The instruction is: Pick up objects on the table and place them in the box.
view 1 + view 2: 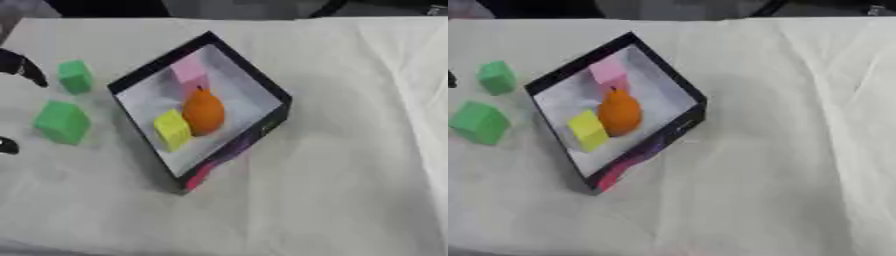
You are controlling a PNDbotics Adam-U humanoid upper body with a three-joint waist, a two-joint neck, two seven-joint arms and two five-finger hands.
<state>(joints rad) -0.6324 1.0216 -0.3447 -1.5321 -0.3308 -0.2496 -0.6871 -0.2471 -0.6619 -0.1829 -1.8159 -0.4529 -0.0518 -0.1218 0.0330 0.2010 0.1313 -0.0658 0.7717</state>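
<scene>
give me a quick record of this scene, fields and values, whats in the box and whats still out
surface: table under a white cloth
box: black-rimmed open box, set askew, white inside
in box: pink block at the far end; orange pear-shaped fruit in the middle; yellow block at the near end, beside the fruit
still out: two green blocks to the box's left, far one and near one
left hand: dark fingers at the left edge, near the far green block, not touching it
right hand: not in view
</scene>
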